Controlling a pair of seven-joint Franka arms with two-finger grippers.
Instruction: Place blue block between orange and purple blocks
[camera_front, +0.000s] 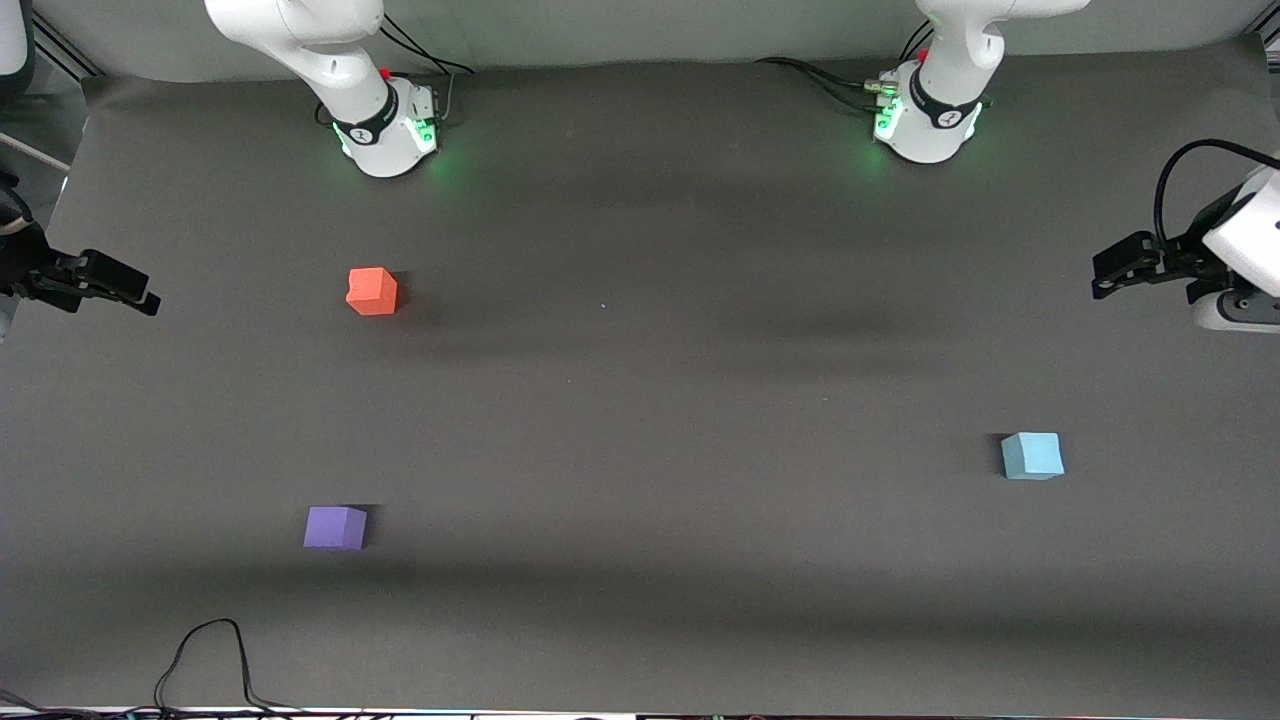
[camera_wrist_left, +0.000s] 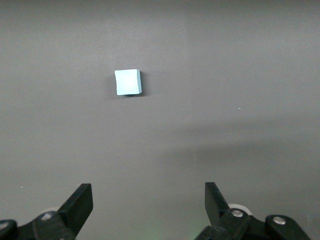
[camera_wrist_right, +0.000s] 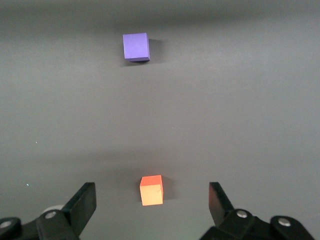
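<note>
Light sky-blue matte cube (camera_front: 1032, 455) alone toward left arm's end of grey desk (camera_front: 650, 400), well apart from orange-red cube (camera_front: 372, 291) and violet-purple cube (camera_front: 335, 527). Left hand (camera_wrist_left: 149, 207), right hand (camera_wrist_right: 152, 207): wide open, empty, waiting.

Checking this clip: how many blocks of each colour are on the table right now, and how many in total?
Orange block: 1
Purple block: 1
Blue block: 1
Total: 3 blocks
</note>
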